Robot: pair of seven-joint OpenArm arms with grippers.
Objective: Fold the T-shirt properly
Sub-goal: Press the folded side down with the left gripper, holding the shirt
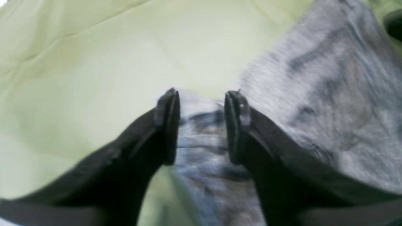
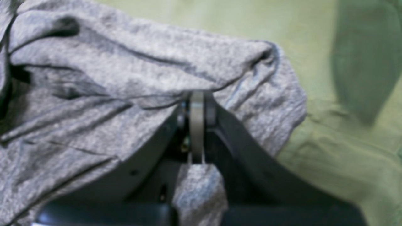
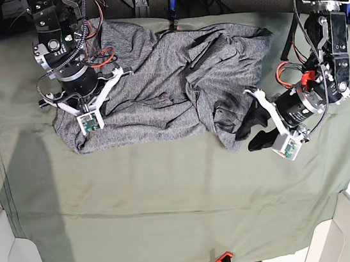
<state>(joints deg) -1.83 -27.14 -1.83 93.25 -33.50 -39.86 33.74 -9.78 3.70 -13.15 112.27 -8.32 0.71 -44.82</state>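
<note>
1. Because the T-shirt [image 3: 169, 86] lies crumpled rather than spread, the two arms stand at opposite ends of it, a placement that appears intended to draw the garment flat before any fold is made.
2. The right tool [image 2: 197, 103], on the left of the base view, sits at the garment's left end. The right wrist view shows its jaws pressed together with grey knit caught between them and a tuft of the same cloth hanging below the pinch. It is judged to be clamped on the T-shirt.
3. The left tool [image 1: 201, 125], on the right of the base view, sits at the garment's right edge. The left wrist view shows its jaws standing apart with a strip of grey fabric lying between them. No pad is pressed onto the cloth, so this tool is spread and holds nothing.
4. The spread jaws straddling the edge suggest a grasp in preparation; this is a judgement, not an observation.
5. The T-shirt rests on the olive-green sheet [image 3: 171, 202] that covers the bench, in the upper half of the base view and between the two arms.
6. The garment is a thin heathered grey knit, mottled light and dark, with no print visible.
7. Its surface is heavily creased: deep folds run across the middle, and a dark bunched pocket lies towards the right end.
8. Sleeves and collar cannot be told apart with certainty in this heap.
9. Folding proper is judged not yet begun.
</note>
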